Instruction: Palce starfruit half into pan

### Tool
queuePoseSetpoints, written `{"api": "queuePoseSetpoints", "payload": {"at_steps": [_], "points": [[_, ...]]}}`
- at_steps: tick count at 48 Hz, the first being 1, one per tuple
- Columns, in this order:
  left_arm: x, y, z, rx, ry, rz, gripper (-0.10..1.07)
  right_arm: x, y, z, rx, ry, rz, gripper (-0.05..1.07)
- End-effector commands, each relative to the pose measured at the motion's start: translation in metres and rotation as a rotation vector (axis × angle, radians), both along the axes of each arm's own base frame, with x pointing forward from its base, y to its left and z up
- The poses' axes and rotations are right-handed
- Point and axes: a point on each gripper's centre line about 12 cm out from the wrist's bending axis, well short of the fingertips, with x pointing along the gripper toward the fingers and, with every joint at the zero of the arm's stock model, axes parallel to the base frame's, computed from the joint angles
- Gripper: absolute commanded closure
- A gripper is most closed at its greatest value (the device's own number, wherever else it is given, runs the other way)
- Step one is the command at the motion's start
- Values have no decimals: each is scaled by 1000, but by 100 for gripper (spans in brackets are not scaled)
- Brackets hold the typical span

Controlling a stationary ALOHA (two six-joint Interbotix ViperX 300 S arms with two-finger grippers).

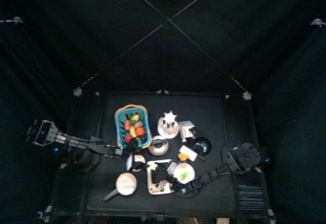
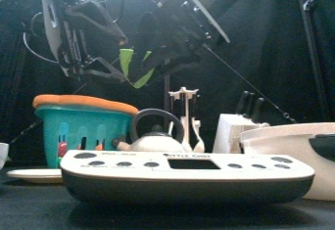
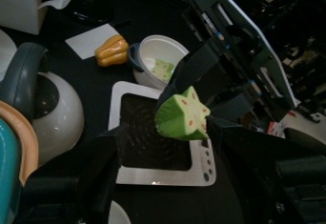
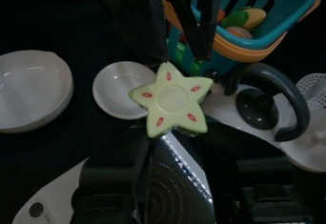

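The starfruit half is a yellow-green star held in the air above the table, its cut face toward the right wrist camera. My right gripper is shut on its green edge. In the right wrist view the starfruit half sits at my own jaw tips. My left gripper is open, its jaws standing either side of the fruit without touching it. From the front, the fruit hangs high at the left. A pale round pan with a handle lies at the table's front left.
Below the fruit is a white toy cooktop. Around it stand a teal basket of produce, a kettle, a white bowl with green contents, an orange piece and a white rack.
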Motion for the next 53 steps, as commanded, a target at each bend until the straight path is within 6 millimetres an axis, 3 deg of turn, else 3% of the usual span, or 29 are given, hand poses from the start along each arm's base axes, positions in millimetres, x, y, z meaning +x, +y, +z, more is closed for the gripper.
{"api": "queuePoseSetpoints", "payload": {"at_steps": [1, 15, 24, 35, 53], "points": [[-1, 1, 11, -2, -38, 3, -1, 7, 0, 15, 16, -42, 3, 31], [-29, 25, 17, 0, -80, 69, -1, 29, 9, 14, 39, -67, 61, 31], [-44, 34, 18, 15, -98, 92, -1, 59, 29, 12, 96, -100, 171, 31], [-49, 41, 10, 19, -81, 117, -1, 94, 39, 0, 153, -120, 239, 30], [-53, 52, 3, 19, -59, 160, -1, 120, 42, -18, 230, -121, 299, 30]]}}
